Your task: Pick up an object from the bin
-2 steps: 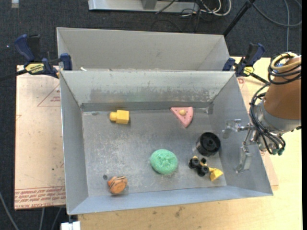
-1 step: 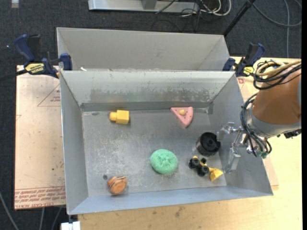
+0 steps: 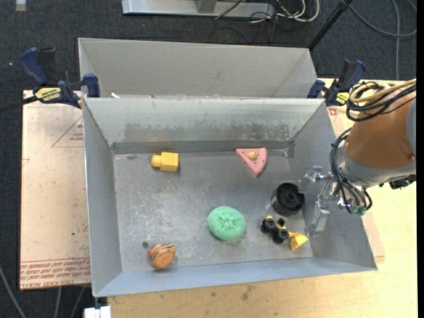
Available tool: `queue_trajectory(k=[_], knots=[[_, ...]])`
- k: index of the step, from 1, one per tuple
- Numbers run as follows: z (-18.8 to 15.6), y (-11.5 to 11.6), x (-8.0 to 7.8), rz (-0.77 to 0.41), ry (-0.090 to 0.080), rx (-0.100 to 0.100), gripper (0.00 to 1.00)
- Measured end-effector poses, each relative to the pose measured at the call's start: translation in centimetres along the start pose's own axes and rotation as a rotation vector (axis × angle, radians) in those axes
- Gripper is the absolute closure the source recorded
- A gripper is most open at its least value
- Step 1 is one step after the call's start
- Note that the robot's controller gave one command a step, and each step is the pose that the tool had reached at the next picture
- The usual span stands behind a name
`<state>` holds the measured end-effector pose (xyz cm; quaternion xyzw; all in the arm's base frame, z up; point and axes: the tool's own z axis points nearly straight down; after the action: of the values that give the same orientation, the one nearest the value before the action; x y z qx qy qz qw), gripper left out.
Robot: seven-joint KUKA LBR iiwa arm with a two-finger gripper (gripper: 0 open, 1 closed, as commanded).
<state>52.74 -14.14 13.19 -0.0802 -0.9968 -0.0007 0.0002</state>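
Observation:
My gripper (image 3: 317,211) hangs at the right side of the bin, fingers pointing down and standing a little apart with nothing between them. Just left of it lies a black round cap-like piece (image 3: 287,197). Below that sits a small black-and-yellow toy (image 3: 281,230) with a yellow tip close under the gripper's lower finger. A green round scrubber (image 3: 226,222) rests further left on the bin floor.
A pink triangular piece (image 3: 253,159) and a yellow block (image 3: 165,161) lie by the back wall. An orange-brown ball-like thing (image 3: 162,254) sits near the front left. The arm with its orange cover and cables stands over the bin's right rim.

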Motion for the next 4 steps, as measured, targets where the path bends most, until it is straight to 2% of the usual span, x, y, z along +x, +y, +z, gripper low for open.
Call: queue_trajectory(k=[1,2,3,4], knots=[[-1.6,1.9,-1.4,0.145,-0.003,0.000,0.00],[4.8,1.9,-2.7,0.085,-0.010,0.001,0.00],[7.4,1.2,-2.4,0.225,-0.011,-0.002,1.00],[7.2,1.1,-2.2,0.244,-0.006,-0.001,1.00]])
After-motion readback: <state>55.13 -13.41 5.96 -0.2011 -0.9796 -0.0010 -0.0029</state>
